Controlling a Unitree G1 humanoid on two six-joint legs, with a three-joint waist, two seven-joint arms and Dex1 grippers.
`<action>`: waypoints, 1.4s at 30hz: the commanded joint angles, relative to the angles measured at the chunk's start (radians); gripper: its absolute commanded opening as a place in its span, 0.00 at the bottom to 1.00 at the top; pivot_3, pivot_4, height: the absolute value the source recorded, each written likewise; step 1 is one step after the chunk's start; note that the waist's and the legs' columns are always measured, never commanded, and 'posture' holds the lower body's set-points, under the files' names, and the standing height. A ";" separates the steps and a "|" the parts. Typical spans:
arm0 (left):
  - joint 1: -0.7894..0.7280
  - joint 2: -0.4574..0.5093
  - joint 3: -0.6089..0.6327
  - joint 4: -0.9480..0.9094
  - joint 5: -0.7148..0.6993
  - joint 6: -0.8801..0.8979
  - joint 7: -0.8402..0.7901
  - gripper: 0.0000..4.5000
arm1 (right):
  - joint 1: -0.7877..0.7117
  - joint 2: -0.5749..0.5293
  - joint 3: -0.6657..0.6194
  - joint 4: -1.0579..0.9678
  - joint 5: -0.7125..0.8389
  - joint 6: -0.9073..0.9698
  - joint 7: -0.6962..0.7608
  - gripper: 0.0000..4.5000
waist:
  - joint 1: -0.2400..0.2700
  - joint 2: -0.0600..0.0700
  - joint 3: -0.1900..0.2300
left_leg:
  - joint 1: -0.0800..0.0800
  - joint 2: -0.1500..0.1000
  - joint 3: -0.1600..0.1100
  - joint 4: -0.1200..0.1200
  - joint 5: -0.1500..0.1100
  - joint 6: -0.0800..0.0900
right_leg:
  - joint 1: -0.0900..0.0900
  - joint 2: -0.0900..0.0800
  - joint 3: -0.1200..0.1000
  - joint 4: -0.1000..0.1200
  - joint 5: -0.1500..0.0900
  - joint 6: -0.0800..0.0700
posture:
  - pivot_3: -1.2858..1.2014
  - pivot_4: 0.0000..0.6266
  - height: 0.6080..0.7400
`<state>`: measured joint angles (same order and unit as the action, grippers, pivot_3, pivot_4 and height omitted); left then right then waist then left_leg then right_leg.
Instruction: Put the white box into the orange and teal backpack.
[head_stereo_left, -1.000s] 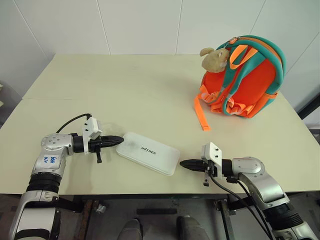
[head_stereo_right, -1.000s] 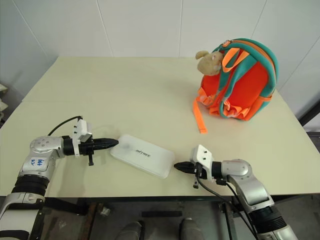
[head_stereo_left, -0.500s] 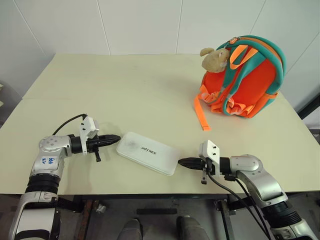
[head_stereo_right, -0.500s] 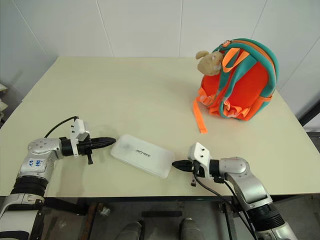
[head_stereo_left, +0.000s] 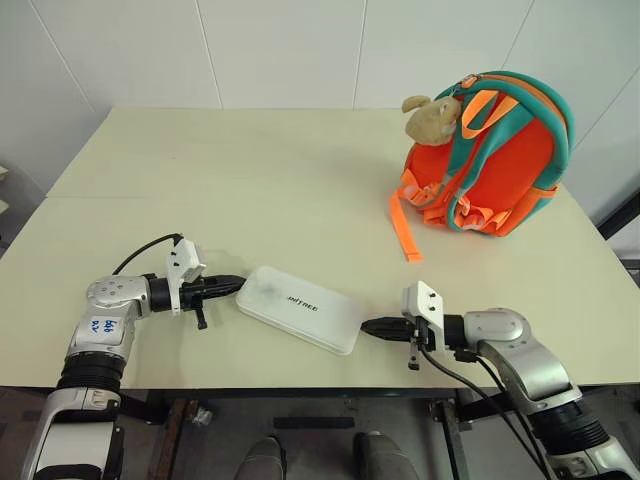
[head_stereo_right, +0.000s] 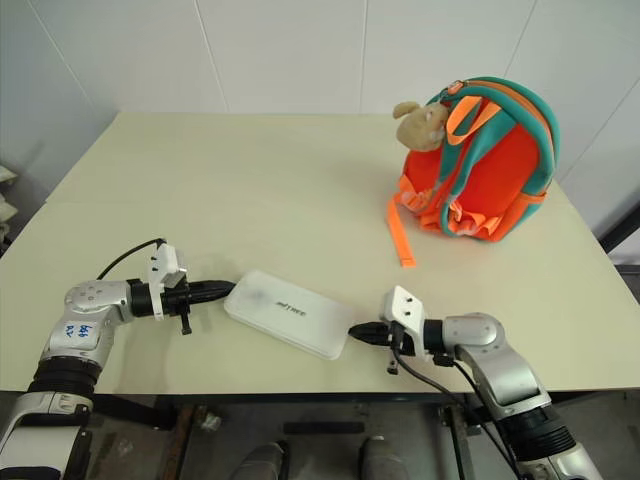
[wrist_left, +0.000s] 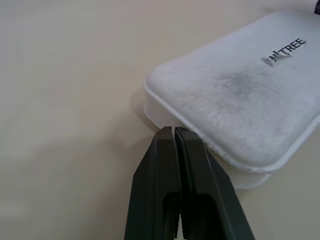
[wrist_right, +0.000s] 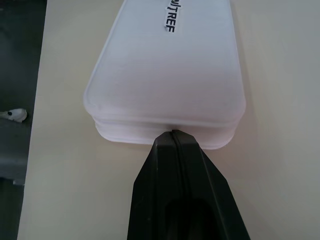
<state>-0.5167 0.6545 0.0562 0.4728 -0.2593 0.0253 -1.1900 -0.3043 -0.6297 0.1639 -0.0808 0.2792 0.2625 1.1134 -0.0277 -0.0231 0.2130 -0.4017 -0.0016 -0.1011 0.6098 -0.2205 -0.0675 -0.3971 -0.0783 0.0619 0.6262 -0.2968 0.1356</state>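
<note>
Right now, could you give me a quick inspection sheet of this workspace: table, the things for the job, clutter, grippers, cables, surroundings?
Surface: cream table, with a seam across its left part.
Job's things: white box lying flat near the front edge; orange and teal backpack standing at the far right, an orange strap trailing onto the table, a beige plush toy at its top.
Clutter: nothing seen.
Grippers: left gripper shut, tip at the box's left end; right gripper shut, tip at the box's right end.
Cables: black cable looping over the left wrist; black cables under the right arm.
Surroundings: white panelled wall behind.
</note>
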 joint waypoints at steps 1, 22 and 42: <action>0.044 -0.037 -0.039 -0.111 -0.031 0.028 -0.032 0.02 | -0.024 -0.048 -0.054 0.032 0.018 -0.033 0.043 0.00 | 0.002 0.000 0.000 | 0.000 0.000 0.000 0.000 0.000 0.000 | 0.001 0.000 0.000 0.000 0.000 0.000 | 0.52 0.24 1.00; 0.110 -0.127 -0.090 -0.315 -0.040 0.157 0.028 0.02 | -0.087 -0.137 -0.130 0.306 -0.055 -0.203 0.089 0.00 | 0.000 0.000 0.000 | 0.000 0.000 0.000 0.001 0.000 0.000 | 0.001 0.000 0.000 -0.001 0.000 0.001 | 0.52 0.24 1.00; 0.102 -0.021 -0.012 -0.270 -0.088 0.241 0.018 0.78 | -0.269 -0.259 -0.175 0.561 -0.077 -0.094 0.110 0.81 | -0.003 0.001 0.000 | 0.000 0.000 0.000 0.000 0.000 0.000 | 0.001 0.000 0.000 -0.002 0.000 0.000 | 0.52 0.24 1.00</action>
<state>-0.4014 0.6141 0.0111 0.2130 -0.3060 0.2372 -1.1516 -0.5466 -0.8543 0.0175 0.4839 0.1947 0.1282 1.2096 -0.0305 -0.0223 0.2134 -0.4014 -0.0020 -0.1011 0.6102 -0.2207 -0.0672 -0.3958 -0.0786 0.0621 0.6240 -0.2967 0.1358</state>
